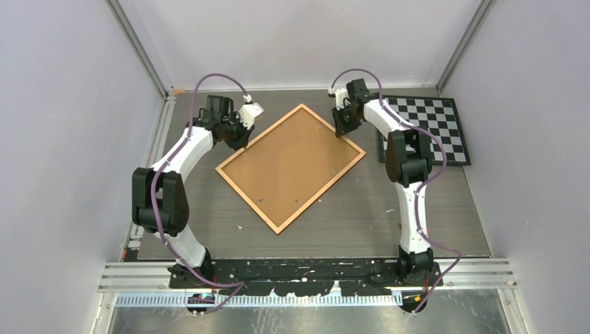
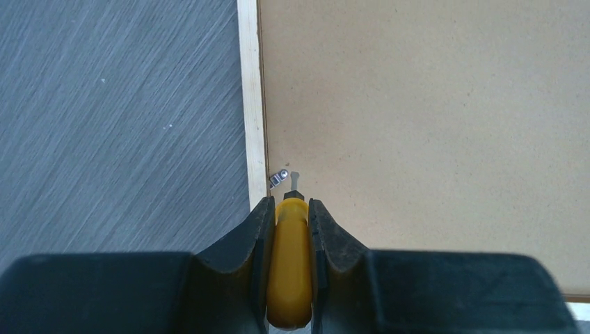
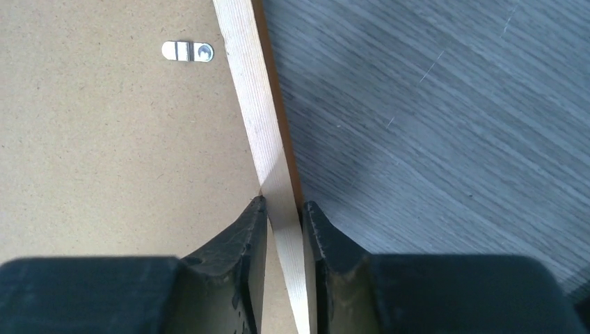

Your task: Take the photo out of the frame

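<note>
The frame [image 1: 291, 167] lies face down on the table, its brown fibreboard back [image 2: 417, 125] up inside the narrow wooden border [image 2: 252, 104]. The photo is hidden. My left gripper [image 2: 291, 203] at the frame's far left edge is shut on a yellow-handled tool [image 2: 291, 264]. The tool's metal tip rests beside a small silver clip [image 2: 279, 178] at the border. My right gripper [image 3: 284, 205] sits at the far right edge, its jaws closed astride the pale border rail [image 3: 250, 90], one finger on the backing side and one on the outer side. Another clip [image 3: 188, 51] lies flat ahead.
A black-and-white checkerboard [image 1: 431, 129] lies at the back right, just beyond the right arm. Grey walls enclose the table on three sides. The grey wood-grain table top [image 1: 362, 216] shows around the frame.
</note>
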